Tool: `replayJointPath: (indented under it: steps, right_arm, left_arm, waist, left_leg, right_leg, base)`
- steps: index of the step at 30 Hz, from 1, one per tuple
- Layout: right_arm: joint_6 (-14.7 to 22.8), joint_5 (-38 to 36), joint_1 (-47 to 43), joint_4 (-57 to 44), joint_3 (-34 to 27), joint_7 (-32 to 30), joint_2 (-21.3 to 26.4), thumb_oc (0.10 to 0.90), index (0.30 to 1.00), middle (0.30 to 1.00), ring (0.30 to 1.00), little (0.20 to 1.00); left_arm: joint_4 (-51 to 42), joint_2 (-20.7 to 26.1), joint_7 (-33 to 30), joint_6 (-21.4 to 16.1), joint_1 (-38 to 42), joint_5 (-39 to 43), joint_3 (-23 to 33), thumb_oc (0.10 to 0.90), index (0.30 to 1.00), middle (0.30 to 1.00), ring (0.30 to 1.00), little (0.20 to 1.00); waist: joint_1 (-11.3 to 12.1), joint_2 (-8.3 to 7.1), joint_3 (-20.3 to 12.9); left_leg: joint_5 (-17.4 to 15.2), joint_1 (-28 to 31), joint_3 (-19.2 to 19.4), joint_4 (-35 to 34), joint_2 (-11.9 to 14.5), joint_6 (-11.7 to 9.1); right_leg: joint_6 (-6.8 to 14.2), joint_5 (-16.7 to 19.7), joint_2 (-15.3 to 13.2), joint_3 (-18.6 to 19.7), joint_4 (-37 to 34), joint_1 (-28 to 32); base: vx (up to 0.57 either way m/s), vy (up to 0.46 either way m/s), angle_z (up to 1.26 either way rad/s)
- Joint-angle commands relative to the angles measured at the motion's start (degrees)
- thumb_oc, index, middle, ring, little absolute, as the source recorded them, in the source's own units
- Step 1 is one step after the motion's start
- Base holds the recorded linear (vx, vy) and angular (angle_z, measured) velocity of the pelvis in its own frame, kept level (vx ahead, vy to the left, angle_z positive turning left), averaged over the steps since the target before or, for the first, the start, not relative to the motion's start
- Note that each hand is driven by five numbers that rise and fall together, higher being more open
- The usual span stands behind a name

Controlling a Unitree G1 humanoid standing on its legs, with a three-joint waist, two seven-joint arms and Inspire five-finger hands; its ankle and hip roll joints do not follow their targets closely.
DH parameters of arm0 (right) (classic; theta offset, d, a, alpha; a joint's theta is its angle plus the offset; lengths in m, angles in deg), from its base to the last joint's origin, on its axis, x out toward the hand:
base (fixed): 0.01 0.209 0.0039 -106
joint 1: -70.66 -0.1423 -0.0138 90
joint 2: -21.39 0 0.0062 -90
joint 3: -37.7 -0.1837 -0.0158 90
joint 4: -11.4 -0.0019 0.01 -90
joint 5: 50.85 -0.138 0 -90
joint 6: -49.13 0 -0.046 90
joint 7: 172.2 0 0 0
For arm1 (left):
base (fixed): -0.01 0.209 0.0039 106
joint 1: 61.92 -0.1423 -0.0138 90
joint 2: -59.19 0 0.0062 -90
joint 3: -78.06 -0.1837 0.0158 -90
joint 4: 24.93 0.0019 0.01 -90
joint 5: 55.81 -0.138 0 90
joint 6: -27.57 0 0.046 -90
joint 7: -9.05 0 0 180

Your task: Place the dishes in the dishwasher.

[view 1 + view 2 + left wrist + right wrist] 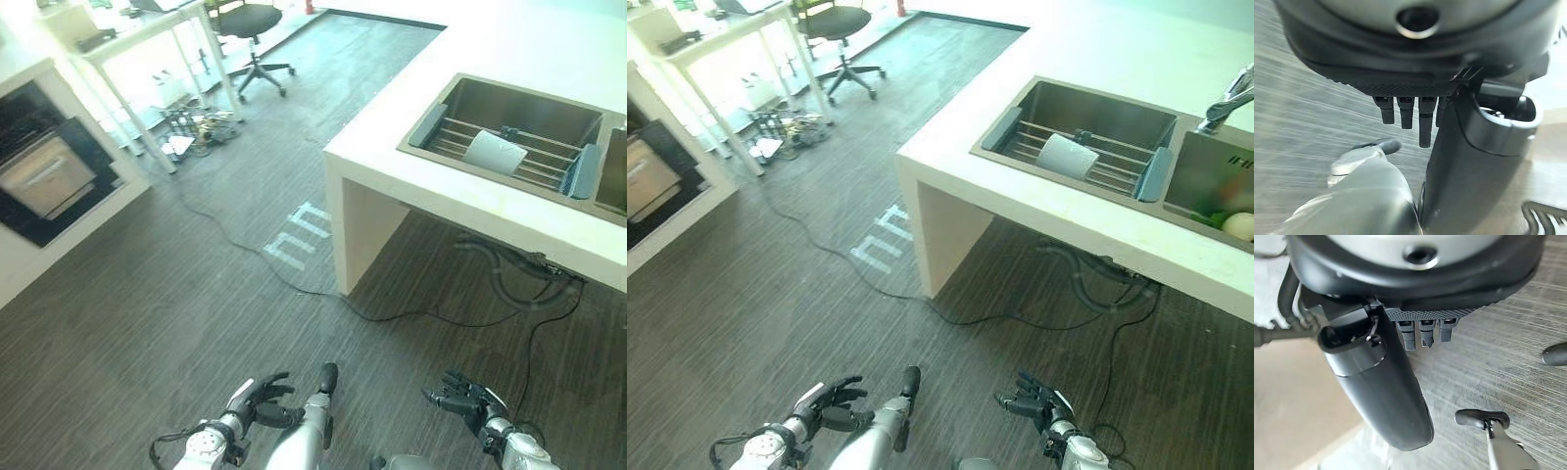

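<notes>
A pale cup (pixel 495 152) lies on its side on a wire rack in the steel sink (pixel 470 96) set into the white counter at the right. The basin beside it holds a pale round thing and something green (pixel 1236 223). The dishwasher (pixel 44 176), dark with a tan front, stands in the cabinet at far left. My left hand (pixel 260 401) and right hand (pixel 462 399) hang low over the floor, far from the sink. Their fingers (pixel 1406 112) (pixel 1422 333) are relaxed and hold nothing.
The counter's corner and its leg (pixel 358 235) jut out ahead to the right. A black cable (pixel 235 250) runs across the dark wood floor past pale tape marks (pixel 299 235). An office chair (pixel 250 29) and a white table (pixel 147 39) with clutter beneath stand at the back.
</notes>
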Motion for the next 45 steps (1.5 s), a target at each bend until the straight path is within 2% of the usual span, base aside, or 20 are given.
replayJointPath:
  steps: [1,7,9,10,12,17,19,22,23,24,26,28,29,30,32,33,34,37,40,45]
  right_arm:
    - [2.75,-0.52,0.80,-2.30,-1.51,0.42,1.13,0.800,0.900,0.900,0.900,0.900]
    - [4.55,0.15,-0.15,-0.77,-1.53,0.09,-0.22,0.800,0.900,0.900,0.900,0.900]
    - [4.66,0.20,-0.38,-1.41,-1.30,-1.20,-0.57,0.800,0.900,0.900,0.900,0.900]
    - [4.35,0.82,-0.76,-1.21,-1.11,-1.78,-0.89,0.800,0.900,0.900,0.900,0.900]
    - [4.99,0.53,-1.66,0.69,-1.30,-2.03,-1.20,0.800,0.900,0.900,0.900,0.900]
    - [3.74,1.71,-1.00,-0.34,-2.54,-2.24,-0.91,0.800,0.900,0.900,0.900,0.900]
    - [2.73,3.42,-0.02,-0.71,-4.07,-2.05,-1.33,0.800,0.900,0.900,0.900,0.900]
    - [2.01,6.27,-0.08,-0.15,-3.62,-1.71,-1.16,0.800,0.900,0.900,0.900,0.900]
    - [1.93,7.43,-0.74,-0.43,-2.91,-1.57,-0.34,0.800,0.900,0.900,0.900,0.900]
    - [2.02,7.51,-0.83,-0.43,-2.79,-1.42,-0.11,0.800,0.900,0.900,0.900,0.900]
    - [2.53,8.10,-1.30,-0.33,-2.32,-0.31,1.22,0.800,0.900,0.900,0.900,0.900]
    - [2.76,8.22,-0.91,-0.31,-2.82,-0.24,2.16,0.800,0.900,0.900,0.900,0.900]
    - [2.92,7.84,-0.75,0.11,-3.19,-0.44,2.53,0.800,0.900,0.900,0.900,0.900]
    - [2.88,7.73,-0.69,0.16,-3.23,-0.62,2.75,0.800,0.900,0.900,0.900,0.900]
    - [2.79,7.72,-0.70,0.17,-3.24,-0.63,2.78,0.800,0.900,0.900,0.900,0.900]
    - [2.32,7.74,-0.12,1.17,-4.03,-0.65,2.99,0.800,0.900,0.900,0.900,0.900]
    - [1.98,7.78,0.38,2.25,-3.38,-1.31,2.01,0.800,0.900,0.900,0.900,0.900]
    - [2.73,7.57,0.97,3.94,-3.36,-1.41,1.31,0.800,0.900,0.900,0.900,0.900]
    - [3.37,7.08,1.45,4.63,-3.37,-2.76,0.37,0.800,0.900,0.900,0.900,0.900]
    - [3.03,9.12,2.10,6.04,-4.41,-2.31,-0.28,0.800,0.900,0.900,0.900,0.900]
  left_arm:
    - [-1.36,2.03,-0.98,-1.23,0.96,-1.40,-1.41,0.800,0.900,0.900,0.900,0.900]
    - [1.76,3.06,-1.95,-1.91,3.16,0.43,-3.17,0.800,0.900,0.900,0.900,0.900]
    - [2.00,3.22,-2.69,-1.70,3.03,-0.28,-3.60,0.800,0.900,0.900,0.900,0.900]
    - [3.18,3.28,-4.42,-1.51,2.86,0.10,-3.77,0.800,0.900,0.900,0.900,0.900]
    - [4.87,3.09,-5.10,-1.97,2.59,0.03,-3.40,0.800,0.900,0.900,0.900,0.900]
    - [5.57,2.47,-6.56,-1.02,2.40,-0.01,-3.39,0.800,0.900,0.900,0.900,0.900]
    - [6.89,2.10,-7.34,-0.29,2.06,0.23,-3.33,0.800,0.900,0.900,0.900,0.900]
    - [8.17,0.91,-9.28,0.88,1.03,1.11,-2.27,0.800,0.900,0.900,0.900,0.900]
    - [7.76,0.28,-10.38,2.42,0.77,3.50,-1.31,0.800,0.900,0.900,0.900,0.900]
    - [7.63,0.19,-10.39,2.63,0.84,3.64,-1.12,0.800,0.900,0.900,0.900,0.900]
    - [7.85,-0.39,-10.70,2.81,1.25,2.80,-0.25,0.800,0.900,0.900,0.900,0.900]
    - [8.19,-0.42,-11.11,2.58,1.58,3.24,0.18,0.800,0.900,0.900,0.900,0.900]
    - [8.30,-0.21,-10.73,2.52,1.93,3.15,0.17,0.800,0.900,0.900,0.900,0.900]
    - [8.76,-0.25,-10.54,2.17,2.21,3.09,0.17,0.800,0.900,0.900,0.900,0.900]
    - [8.89,-0.22,-10.52,2.10,2.30,3.09,0.18,0.800,0.900,0.900,0.900,0.900]
    - [9.63,-0.44,-10.04,1.36,2.60,2.83,-0.02,0.800,0.900,0.900,0.900,0.900]
    - [9.92,-1.06,-10.65,1.94,2.29,2.89,0.19,0.800,0.900,0.900,0.900,0.900]
    - [11.73,-1.95,-10.34,1.75,2.16,1.96,0.77,0.800,0.900,0.900,0.900,0.900]
    - [14.19,-2.76,-9.57,1.95,2.67,1.35,1.59,0.800,0.900,0.900,0.900,0.900]
    - [17.18,-2.29,-12.53,1.23,2.90,3.39,0.91,0.800,0.900,0.900,0.900,0.900]
  waist:
    - [-1.72,-0.02,-0.88]
    - [-3.22,0.71,-1.14]
    - [-3.60,1.05,-0.34]
    - [-3.30,0.63,1.02]
    - [-3.38,-0.40,1.97]
    - [-4.15,-3.82,1.91]
    - [-4.32,-4.99,1.11]
    - [-4.35,-4.88,-0.43]
    - [-4.52,-4.63,-0.89]
    - [-4.41,-4.52,-0.81]
    - [-3.60,-4.89,-0.28]
    - [-3.82,-5.11,0.35]
    - [-3.79,-4.83,0.88]
    - [-3.70,-4.70,1.01]
    - [-3.71,-4.97,0.80]
    - [-3.25,-3.89,1.38]
    - [-2.37,-1.16,1.50]
    - [-0.87,-0.44,1.72]
    - [-1.08,-0.66,0.57]
    - [-1.86,-1.23,-0.88]
  left_leg:
    - [-6.85,1.89,1.07,7.07,-1.52,-0.10]
    - [-9.91,5.61,3.21,7.07,-0.58,2.02]
    - [-11.10,7.09,3.99,7.07,-0.03,3.37]
    - [-12.38,9.05,6.08,7.07,0.51,4.51]
    - [-14.31,12.32,8.50,7.07,1.60,3.68]
    - [-17.72,15.58,8.65,7.07,0.48,2.36]
    - [-20.28,18.73,7.63,7.07,1.72,0.90]
    - [-20.49,22.02,8.60,7.07,6.66,-2.16]
    - [-16.20,23.25,8.87,7.07,9.89,-3.59]
    - [-13.89,23.13,8.83,7.07,10.70,-3.95]
    - [-3.45,21.98,8.38,8.40,12.89,-4.72]
    - [-1.41,16.27,8.75,16.08,13.07,-4.06]
    - [-1.91,13.04,8.52,18.83,12.56,-3.46]
    - [-4.10,12.48,9.04,17.26,9.72,-2.51]
    - [-4.35,12.12,9.22,16.66,8.79,-2.16]
    - [-6.97,10.82,10.98,7.07,4.18,-0.82]
    - [-6.76,3.04,6.66,7.07,4.80,-3.17]
    - [-2.91,-2.79,6.31,7.07,6.21,-4.75]
    - [-3.92,-2.12,9.94,7.07,7.75,-4.10]
    - [-8.35,3.27,7.17,7.07,4.96,-1.77]
  right_leg:
    - [4.29,4.89,-1.70,-4.31,-1.72,-7.14]
    - [4.86,7.74,-2.80,-8.22,-1.72,-6.96]
    - [5.72,12.28,-2.90,-10.43,-0.20,-7.01]
    - [6.89,14.03,-4.95,-13.98,7.56,-10.78]
    - [7.84,16.17,-9.15,-16.53,-1.72,-11.45]
    - [10.95,18.50,-17.73,-11.14,-1.72,-19.25]
    - [12.53,20.32,-21.51,-9.91,-1.72,-23.02]
    - [12.27,19.32,-20.60,-13.96,-1.72,-21.43]
    - [10.71,18.07,-18.44,-14.46,-1.72,-20.99]
    - [10.08,17.42,-17.85,-14.57,-1.72,-20.64]
    - [7.13,14.55,-15.68,-14.34,-1.72,-18.88]
    - [4.94,12.64,-14.15,-13.78,-1.72,-17.24]
    - [4.18,11.83,-13.42,-13.81,-1.72,-15.97]
    - [4.41,11.56,-13.26,-13.96,-1.72,-15.47]
    - [4.51,11.60,-13.54,-13.88,-1.72,-15.71]
    - [4.68,9.55,-11.62,-14.20,-1.72,-13.46]
    - [5.21,8.34,-8.61,-14.23,-1.72,-12.36]
    - [5.28,6.01,-7.80,-13.71,-1.72,-9.67]
    - [5.86,5.19,-8.97,-15.22,-1.72,-9.11]
    - [6.68,6.54,-10.26,-15.14,-1.72,-8.55]
  base:
    - [0.21,0.309,-1.74]
    - [0.08,0.125,-0.32]
    - [0.10,0.058,-0.18]
    - [0.17,-0.033,-0.91]
    - [0.29,-0.251,-1.08]
    - [0.26,-0.275,-0.46]
    - [0.63,-0.574,-0.34]
    - [0.71,-0.639,-0.18]
    - [0.47,-0.424,-0.22]
    - [0.45,-0.447,-0.32]
    - [0.33,-0.379,-0.25]
    - [0.32,-0.381,-0.37]
    - [0.28,-0.263,-0.27]
    - [0.17,-0.115,0.12]
    - [0.21,-0.029,0.17]
    - [0.57,0.115,0.37]
    - [0.65,0.160,0.74]
    - [0.27,0.152,0.52]
    - [0.20,0.208,-0.27]
    - [0.20,0.243,-0.41]
